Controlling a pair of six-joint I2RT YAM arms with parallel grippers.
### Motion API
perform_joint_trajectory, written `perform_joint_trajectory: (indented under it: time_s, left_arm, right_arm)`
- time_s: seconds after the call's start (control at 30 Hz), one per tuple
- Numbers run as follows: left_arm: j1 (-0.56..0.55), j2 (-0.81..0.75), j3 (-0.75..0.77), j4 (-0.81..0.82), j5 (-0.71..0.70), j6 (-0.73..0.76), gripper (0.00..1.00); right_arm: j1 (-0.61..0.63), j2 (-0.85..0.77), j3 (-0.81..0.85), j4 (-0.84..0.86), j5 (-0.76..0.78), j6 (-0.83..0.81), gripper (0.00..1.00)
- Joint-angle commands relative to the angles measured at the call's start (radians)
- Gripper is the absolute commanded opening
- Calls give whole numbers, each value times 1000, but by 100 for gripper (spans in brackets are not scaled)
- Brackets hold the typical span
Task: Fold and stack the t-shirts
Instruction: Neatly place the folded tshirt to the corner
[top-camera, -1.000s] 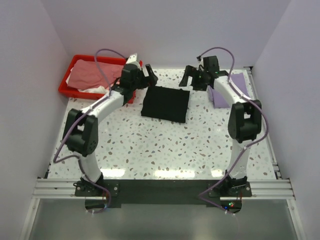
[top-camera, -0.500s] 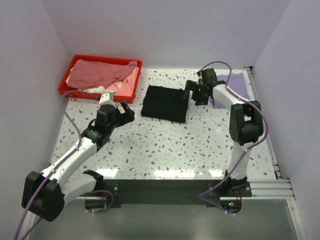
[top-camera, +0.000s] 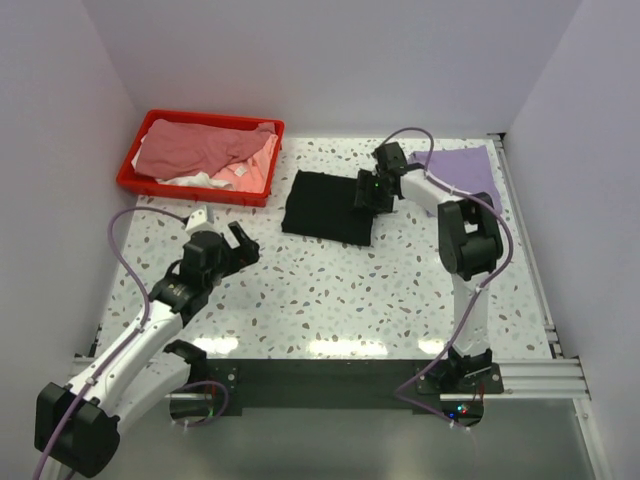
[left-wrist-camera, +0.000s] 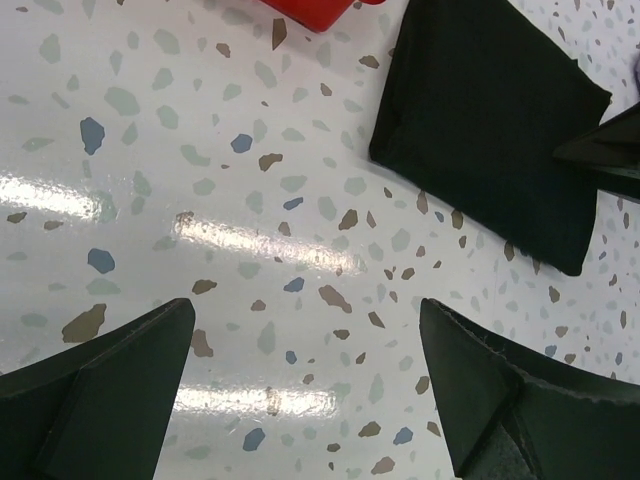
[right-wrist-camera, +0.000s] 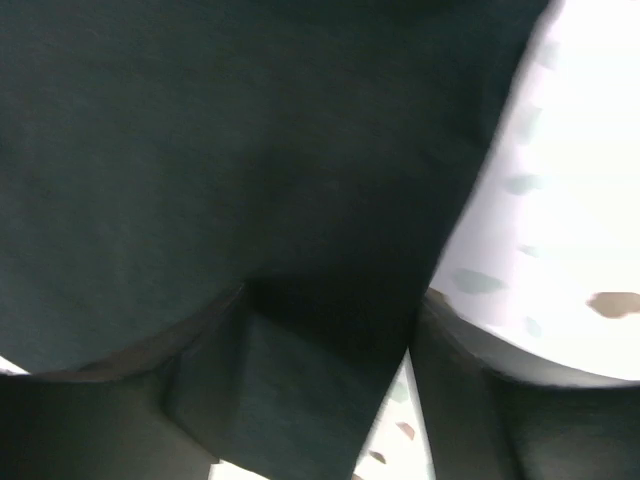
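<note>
Right tool (top-camera: 368, 190) at one black t-shirt (top-camera: 320, 205), one purple t-shirt (top-camera: 465, 165)

Folded cloth t-shirt (top-camera: 325, 207) at the right pincer (top-camera: 365, 195) was plain black, no print. Flat cloth t-shirt (top-camera: 465, 168) to that pincer's right was plain light purple. Rectangular plastic bin (top-camera: 245, 197) beyond the left pincer (left-wrist-camera: 307, 310) was bright red. The crumpled cloth (top-camera: 195, 150) in it was dusty pink, over a scrap of white cloth (top-camera: 186, 181). Glossy tabletop (top-camera: 340, 290) under the left pincer was white, speckled grey, brown and blue. Both pincers were black.
</note>
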Motion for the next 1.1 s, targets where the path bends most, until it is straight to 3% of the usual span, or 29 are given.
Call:
perform_joint_trajectory:
  time_s: [0.0, 0.07, 0.1, 0.17, 0.4, 0.83, 1.07]
  left_arm:
    - [-6, -13, -1, -2, -16, -16, 100]
    - [-6, -13, -2, -2, -15, -16, 100]
    - [-7, -13, -4, -2, -15, -18, 100]
    - [-6, -11, -5, 0, -15, -18, 100]
    - [-6, 23, -16, 9, -21, -21, 100]
    - [-6, 33, 4, -28, -92, -41, 100]
    - [-6, -22, 1, -46, -116, -59, 100]
  right_arm:
    - [40, 35, 48, -41, 75, 2, 60]
    - [56, 56, 74, -65, 93, -6, 54]
    - [63, 62, 80, -71, 104, -15, 46]
    - [80, 78, 96, -82, 138, -24, 39]
    - [115, 131, 169, -129, 271, -126, 0]
    - [109, -2, 268, -206, 855, -548, 0]
    - [49, -75, 286, -177, 920, -763, 0]
